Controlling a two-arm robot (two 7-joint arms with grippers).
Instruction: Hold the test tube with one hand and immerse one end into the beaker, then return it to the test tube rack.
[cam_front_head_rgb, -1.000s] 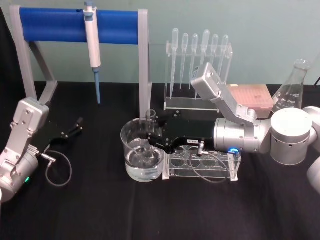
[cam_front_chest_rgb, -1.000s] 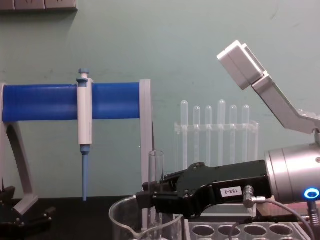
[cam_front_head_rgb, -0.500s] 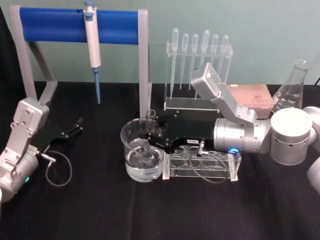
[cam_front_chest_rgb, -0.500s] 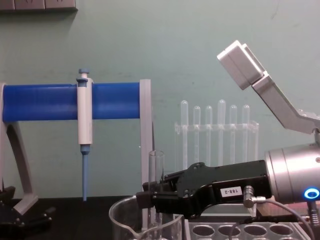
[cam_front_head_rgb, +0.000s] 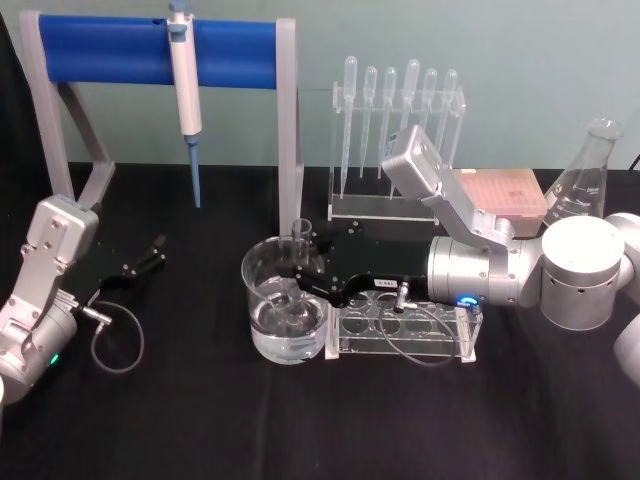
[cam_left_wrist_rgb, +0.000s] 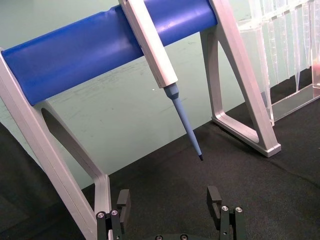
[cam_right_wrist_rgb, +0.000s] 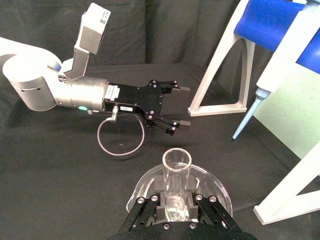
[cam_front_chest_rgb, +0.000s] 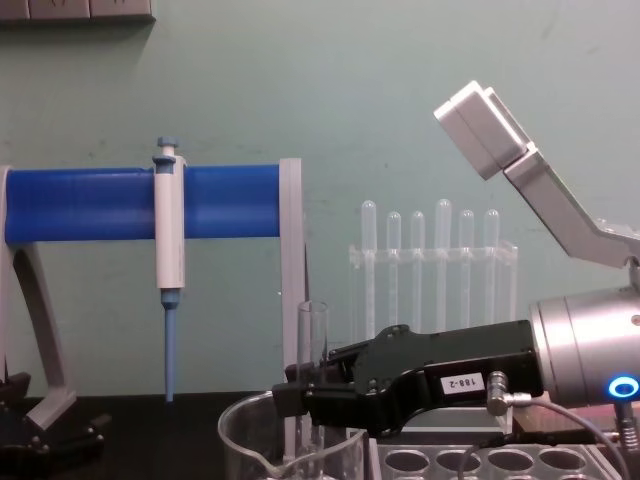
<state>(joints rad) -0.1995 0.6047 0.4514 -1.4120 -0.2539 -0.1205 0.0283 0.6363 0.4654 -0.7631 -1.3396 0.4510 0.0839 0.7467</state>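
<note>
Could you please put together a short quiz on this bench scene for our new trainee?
1. True or false: the right gripper is shut on the test tube, whose lower end is inside the beaker.
2. The left gripper is: A) open, holding nothing; B) shut on a flask; C) inside the rack.
3. Fill in: the pipettor hangs on a ___ bar.
Key: 1 true; 2 A; 3 blue.

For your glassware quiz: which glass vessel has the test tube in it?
The wide beaker, under the right gripper; the conical flask at far right stands apart.
</note>
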